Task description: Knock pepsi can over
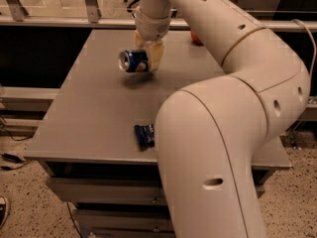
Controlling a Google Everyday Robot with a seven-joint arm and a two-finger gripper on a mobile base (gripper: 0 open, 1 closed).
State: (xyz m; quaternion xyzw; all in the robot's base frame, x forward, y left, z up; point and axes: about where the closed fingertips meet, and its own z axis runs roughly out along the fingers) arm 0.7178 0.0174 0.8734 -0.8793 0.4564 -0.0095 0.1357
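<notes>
the pepsi can point(132, 61) is probably light and thin-walled: stiff at its rims, easy to dent mid-side, and slippery on its smooth painted metal. a hold across the body near one end, or a plain sideways push high on the wall, would suit it best, and if it is empty it should roll freely once it lies down. it is small and blue, with a patch of red and white on its side and a round silver top facing left. it is tipped on its side and held in the air over the far half of the table point(89, 113), its shadow just below it. the gripper point(147, 58), at the end of the arm point(237, 58) reaching down from above, has its tan fingers point(156, 56) pinching the can at its right end. a dark-blue snack wrapper point(144, 135) lies near the front edge, well apart from the can. something red, perhaps an apple point(196, 37), peeks out behind the arm.
</notes>
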